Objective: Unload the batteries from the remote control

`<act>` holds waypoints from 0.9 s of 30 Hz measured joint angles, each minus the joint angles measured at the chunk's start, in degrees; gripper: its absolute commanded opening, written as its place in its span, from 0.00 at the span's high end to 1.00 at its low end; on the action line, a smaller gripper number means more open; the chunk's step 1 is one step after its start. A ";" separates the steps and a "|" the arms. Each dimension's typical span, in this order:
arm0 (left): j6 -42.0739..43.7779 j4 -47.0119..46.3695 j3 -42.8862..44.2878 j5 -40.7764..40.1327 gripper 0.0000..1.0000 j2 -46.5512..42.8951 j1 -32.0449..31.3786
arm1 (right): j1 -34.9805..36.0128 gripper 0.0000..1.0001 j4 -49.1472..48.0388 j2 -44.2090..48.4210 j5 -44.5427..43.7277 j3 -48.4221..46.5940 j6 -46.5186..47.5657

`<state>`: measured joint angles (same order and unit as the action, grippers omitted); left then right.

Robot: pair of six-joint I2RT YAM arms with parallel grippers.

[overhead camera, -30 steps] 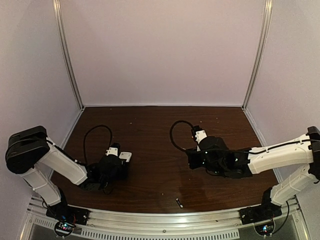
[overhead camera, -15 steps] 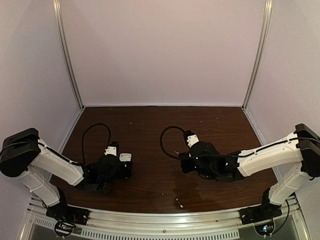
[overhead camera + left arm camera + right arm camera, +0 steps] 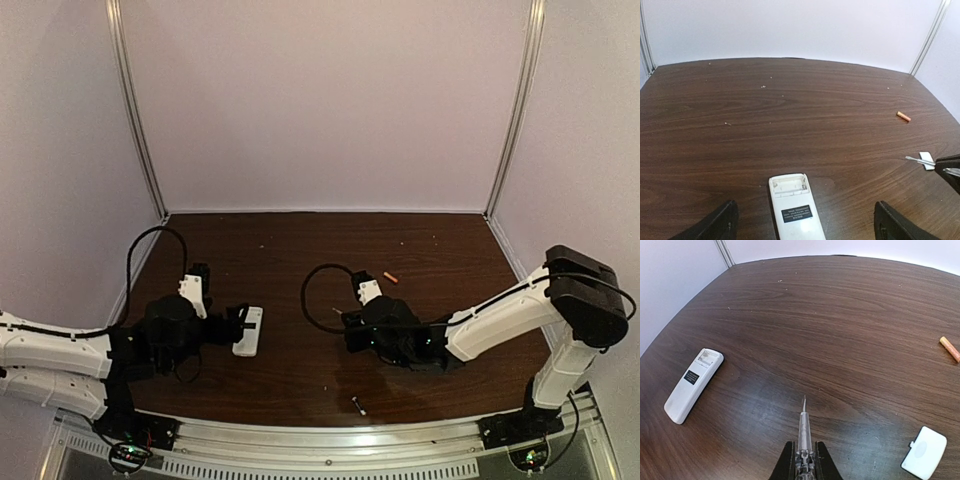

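Over on the left side of the table [image 3: 300,240] the left tool [image 3: 805,203] sits low with its 2 fingers [image 3: 720,225] spread wide, touching nothing. The remote control [image 3: 792,205] lies flat on the wood between those fingers but apart from both. It is back side up, with a dark label across its middle. The battery bay at its far end is uncovered and shows plain white inside. From above it lies in the left half of the table, somewhat closer to the near edge than the far one.

Near the middle of the near edge lies the dark battery [image 3: 358,405], alone and well apart from the remote.

Right of centre, the right tool [image 3: 803,452] is pressed together on the screwdriver [image 3: 803,425], pinching it by its clear handle. The thin shaft points out ahead, low over the wood, toward the left side. Just to the tool's right lies the white cover [image 3: 924,452], flat on the table. Further toward the far edge, the orange battery [image 3: 950,348] rests on its side, well apart from everything else.
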<state>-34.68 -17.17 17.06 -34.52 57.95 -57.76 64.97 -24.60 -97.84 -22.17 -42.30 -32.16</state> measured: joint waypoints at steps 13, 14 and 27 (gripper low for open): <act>5.22 8.68 -0.66 1.18 0.03 -14.38 0.00 | 0.02 0.83 -6.97 -8.94 0.28 -4.46 -1.44; 5.31 8.74 -0.72 1.29 0.03 -14.36 0.00 | 0.02 0.81 -6.97 -9.27 0.31 -4.70 -1.62; 6.29 9.97 -0.79 2.56 0.03 -13.42 0.00 | 0.04 0.72 -6.38 -13.09 1.79 -7.06 -2.80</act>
<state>-28.38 -7.20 16.27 -31.97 44.53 -57.76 65.01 -30.98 -110.93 -20.38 -49.36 -34.96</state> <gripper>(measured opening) 0.973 0.265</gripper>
